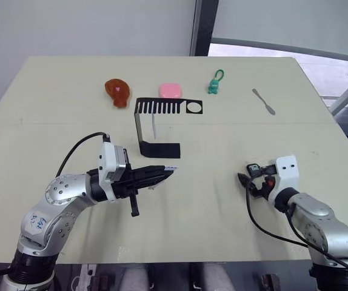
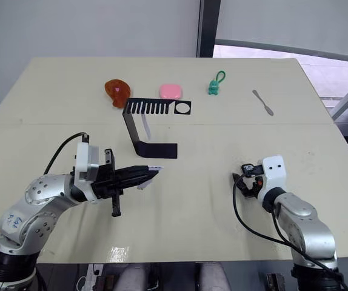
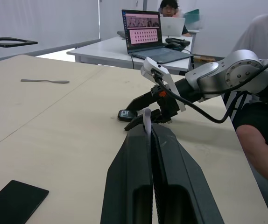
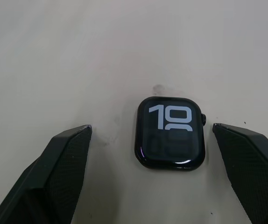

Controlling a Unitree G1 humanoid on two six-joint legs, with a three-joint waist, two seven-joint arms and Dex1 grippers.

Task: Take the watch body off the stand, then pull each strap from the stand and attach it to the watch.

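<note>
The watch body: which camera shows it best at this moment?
The right wrist view. The watch body lies flat on the table, screen up, between the right gripper's open fingers, untouched. In the left wrist view it is a small dark shape under that gripper. In the eye views it is small but visible by the gripper.

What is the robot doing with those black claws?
It is putting a watch together. The left gripper is shut on a pale strap, holding it still. The watch body lies flat on the table between the open fingers of the right gripper, not touched. The other strap hangs on the stand.
</note>
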